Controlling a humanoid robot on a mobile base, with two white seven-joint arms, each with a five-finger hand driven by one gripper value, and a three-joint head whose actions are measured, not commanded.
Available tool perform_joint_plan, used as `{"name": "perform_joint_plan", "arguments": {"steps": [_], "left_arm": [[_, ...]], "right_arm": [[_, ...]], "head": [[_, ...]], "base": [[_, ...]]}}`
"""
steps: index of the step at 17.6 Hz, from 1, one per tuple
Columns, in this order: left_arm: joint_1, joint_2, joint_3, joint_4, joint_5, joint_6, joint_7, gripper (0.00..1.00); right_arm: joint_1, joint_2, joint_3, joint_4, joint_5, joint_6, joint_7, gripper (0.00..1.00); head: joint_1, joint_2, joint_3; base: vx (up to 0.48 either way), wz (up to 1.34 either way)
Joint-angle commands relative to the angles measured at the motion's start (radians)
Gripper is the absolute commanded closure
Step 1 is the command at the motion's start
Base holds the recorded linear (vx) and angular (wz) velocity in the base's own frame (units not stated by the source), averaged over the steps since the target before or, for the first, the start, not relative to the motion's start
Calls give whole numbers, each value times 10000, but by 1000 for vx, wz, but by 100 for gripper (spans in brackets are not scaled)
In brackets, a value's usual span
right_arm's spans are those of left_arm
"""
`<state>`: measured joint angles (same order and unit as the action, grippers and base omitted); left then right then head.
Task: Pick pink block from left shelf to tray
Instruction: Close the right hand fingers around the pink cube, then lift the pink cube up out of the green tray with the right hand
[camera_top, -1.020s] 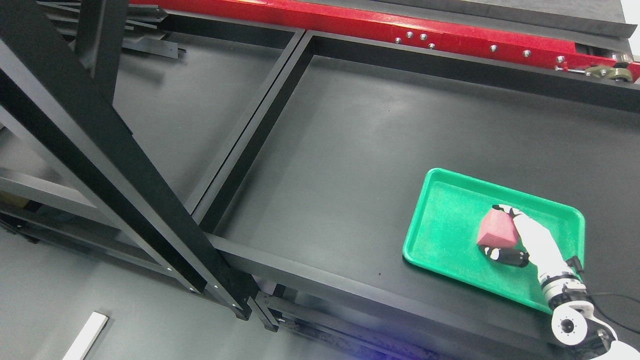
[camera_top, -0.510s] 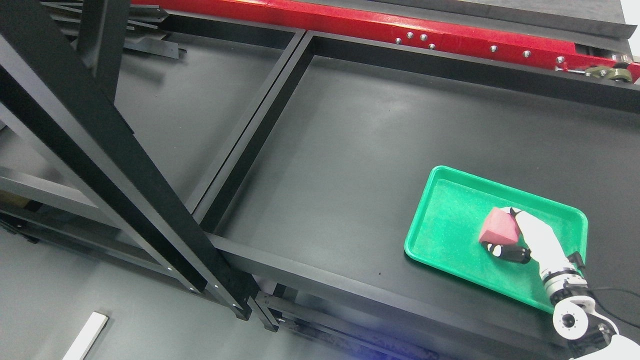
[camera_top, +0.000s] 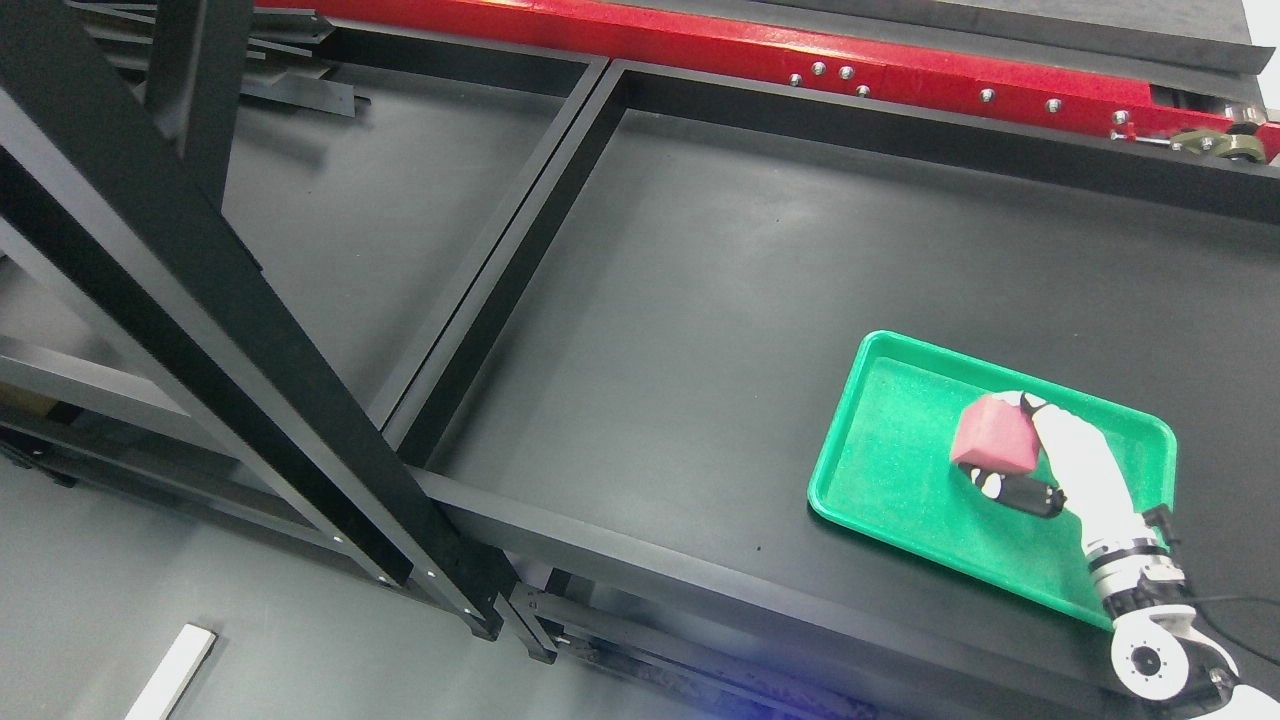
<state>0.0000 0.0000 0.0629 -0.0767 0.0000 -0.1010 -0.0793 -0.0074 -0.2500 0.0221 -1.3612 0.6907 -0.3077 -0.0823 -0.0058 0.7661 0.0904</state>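
Observation:
A pink block (camera_top: 993, 435) is over the middle of the green tray (camera_top: 880, 480), which lies on the dark shelf surface at the right. My right hand (camera_top: 1003, 447), white with black finger segments, comes in from the lower right corner and is shut on the block, one finger above it and the thumb below. Whether the block rests on the tray floor or hangs just above it I cannot tell. The left arm does not show.
A thick black frame post (camera_top: 200, 290) crosses the left side diagonally. Black rails (camera_top: 500, 260) divide the shelf into two bays. A red beam (camera_top: 900, 70) with bolts runs along the back. A white strip (camera_top: 170, 670) lies on the floor at the lower left.
My right hand with the pink block has shifted slightly up and away in the picture, over the tray. The view has hardly shifted.

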Motion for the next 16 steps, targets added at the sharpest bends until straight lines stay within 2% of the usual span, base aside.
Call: {"name": "perform_joint_plan", "arguments": {"steps": [1, 10, 16], "left_arm": [[92, 175, 0, 0, -15, 13, -5, 0], [92, 175, 0, 0, -15, -2, -5, 0], [92, 175, 0, 0, -15, -2, -5, 0]], "right_arm": [[334, 904, -1431, -1220, -340, -864, -389, 96], [1131, 1395, -1632, -2431, -1368, -1034, -956, 96], [1485, 1411, -1755, -2893, -1706, -1187, -956, 96]], "head": [[0, 0, 0], [0, 0, 0], [0, 0, 0]], "base": [[0, 0], [0, 1], [-17, 18]]}}
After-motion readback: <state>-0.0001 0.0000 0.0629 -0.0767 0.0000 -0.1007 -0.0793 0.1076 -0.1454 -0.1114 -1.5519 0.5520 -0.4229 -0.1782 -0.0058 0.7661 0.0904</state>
